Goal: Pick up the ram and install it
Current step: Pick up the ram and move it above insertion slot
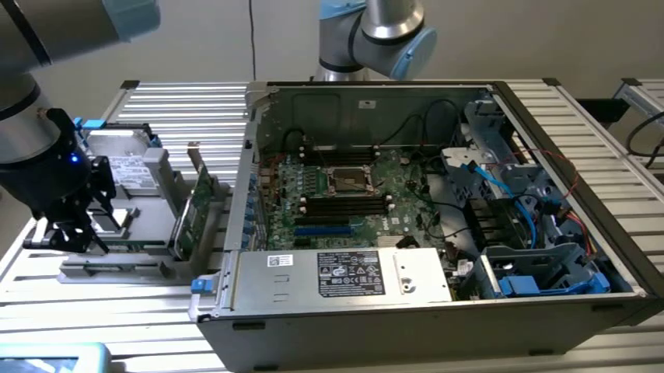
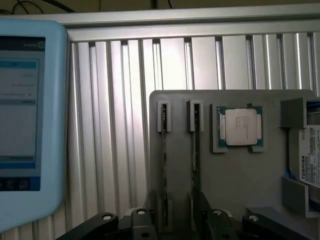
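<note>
This is looking like a robotics lab: a robot arm (image 1: pixel 375 35) is standing behind a slatted aluminium bench (image 1: pixel 592 132), an opened computer case (image 1: pixel 415 326) is sitting beside a grey parts fixture (image 1: pixel 114 270), and a touchscreen pendant (image 2: pixel 30 125) is glowing.

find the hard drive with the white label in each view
Exterior view: the hard drive sits at the exterior view's left, outside the computer case, in the grey holder.
Wrist view: the hard drive is cut off by the picture's edge, beyond the processor chip.
Shared landmark: the grey holder that carries it.
</note>
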Motion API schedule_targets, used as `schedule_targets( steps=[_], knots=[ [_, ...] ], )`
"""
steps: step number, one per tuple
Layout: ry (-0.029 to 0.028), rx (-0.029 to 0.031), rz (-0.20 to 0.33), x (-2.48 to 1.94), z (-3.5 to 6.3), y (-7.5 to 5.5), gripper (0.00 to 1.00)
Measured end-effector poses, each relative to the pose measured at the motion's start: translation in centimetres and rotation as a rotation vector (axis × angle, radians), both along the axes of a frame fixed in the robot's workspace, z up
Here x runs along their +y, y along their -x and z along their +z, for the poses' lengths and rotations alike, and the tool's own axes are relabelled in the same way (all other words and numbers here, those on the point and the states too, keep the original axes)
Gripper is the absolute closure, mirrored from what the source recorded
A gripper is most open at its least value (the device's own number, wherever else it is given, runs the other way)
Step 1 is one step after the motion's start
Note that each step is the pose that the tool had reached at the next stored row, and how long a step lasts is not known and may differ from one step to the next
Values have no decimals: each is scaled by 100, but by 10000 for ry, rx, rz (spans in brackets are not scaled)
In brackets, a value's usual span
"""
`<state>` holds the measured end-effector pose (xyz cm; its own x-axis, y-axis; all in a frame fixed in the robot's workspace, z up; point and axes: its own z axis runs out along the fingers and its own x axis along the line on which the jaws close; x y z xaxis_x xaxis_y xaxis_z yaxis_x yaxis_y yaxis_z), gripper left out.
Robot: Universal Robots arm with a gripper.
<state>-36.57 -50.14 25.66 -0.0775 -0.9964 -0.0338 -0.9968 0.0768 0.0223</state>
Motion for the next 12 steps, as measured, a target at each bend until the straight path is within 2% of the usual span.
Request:
schedule_targets(
  steps=[4, 10, 12],
  knots=[
    [-1, 3, 1, -13, -73, -5, 58],
    [-4, 20, 0, -72, -200, -25, 58],
    [-4, 20, -1, -75, -237, -29, 58]
  ],
)
